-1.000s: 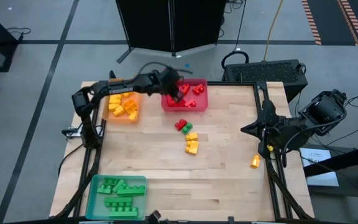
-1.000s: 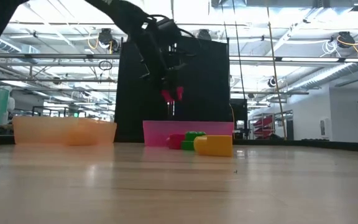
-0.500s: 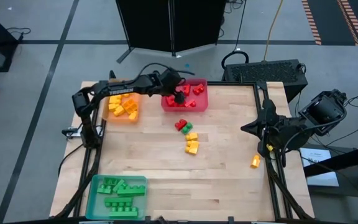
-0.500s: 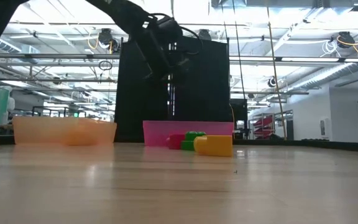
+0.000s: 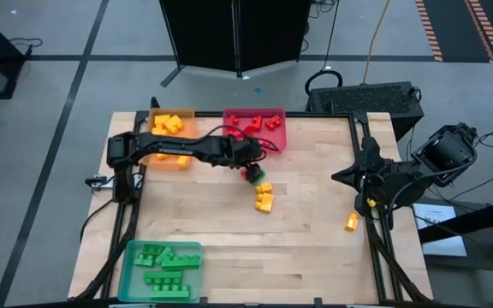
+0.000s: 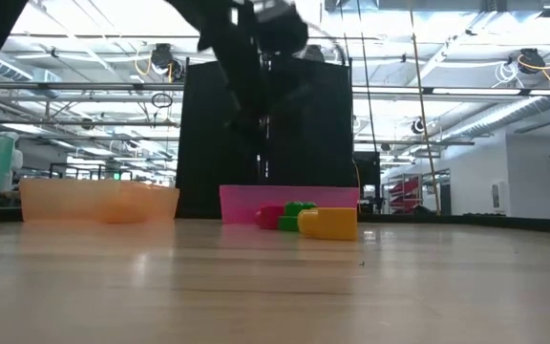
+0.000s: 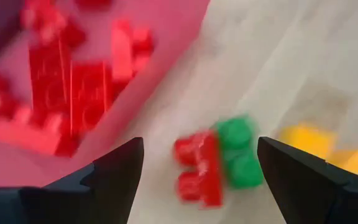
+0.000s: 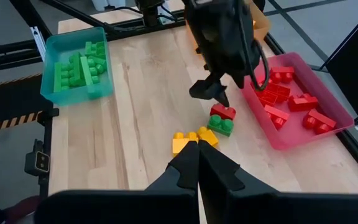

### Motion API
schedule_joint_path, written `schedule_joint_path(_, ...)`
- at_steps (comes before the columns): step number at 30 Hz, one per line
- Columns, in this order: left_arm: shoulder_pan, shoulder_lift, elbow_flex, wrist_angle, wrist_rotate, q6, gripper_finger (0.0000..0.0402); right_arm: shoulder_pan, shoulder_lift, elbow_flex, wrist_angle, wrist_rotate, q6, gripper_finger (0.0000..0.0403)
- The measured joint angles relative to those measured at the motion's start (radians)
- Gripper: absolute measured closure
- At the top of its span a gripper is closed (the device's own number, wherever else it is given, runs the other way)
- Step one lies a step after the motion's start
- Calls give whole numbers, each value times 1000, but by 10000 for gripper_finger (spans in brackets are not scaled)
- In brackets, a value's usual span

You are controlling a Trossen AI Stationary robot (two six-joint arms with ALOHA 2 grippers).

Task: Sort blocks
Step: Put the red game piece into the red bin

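My left gripper (image 5: 251,164) (image 7: 199,148) is open and hovers above a red brick (image 7: 197,171) and a green brick (image 7: 238,155) lying side by side on the table just in front of the red tray (image 5: 276,141). The right wrist view shows it (image 8: 213,90) clear above the pair (image 8: 222,118). Yellow bricks (image 5: 264,197) lie nearer the near edge. One orange brick (image 5: 351,222) lies alone near the right edge. My right gripper (image 8: 197,148) waits shut at the table's right edge (image 5: 366,184).
The red tray holds several red bricks (image 7: 73,93). The orange tray (image 5: 169,137) at the far left holds yellow-orange bricks, and the teal tray (image 5: 161,269) at the near left holds green ones. Bare wood stretches across the middle and the near right of the table (image 5: 306,257).
My left gripper hung over the red tray with a red brick between its fingers; half a second ago that brick no longer showed there. The gripper then swung toward the near edge, out of the tray, and came down over the red and green bricks.
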Motion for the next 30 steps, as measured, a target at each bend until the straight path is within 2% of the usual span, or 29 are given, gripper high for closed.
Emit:
schedule_joint_path(10,31,33,-108,60,39,-31,87,0,0,0,-6,-5,-1,403)
schedule_joint_path(18,26,46,-114,149,76,-31,87,0,0,0,-10,-5,-1,403)
schedule_joint_path(26,17,141,-113,181,89,-60,87,0,0,0,-16,-4,-1,403)
schedule_joint_path(30,17,175,-109,192,137,-57,99,0,0,0,-16,-4,3,403)
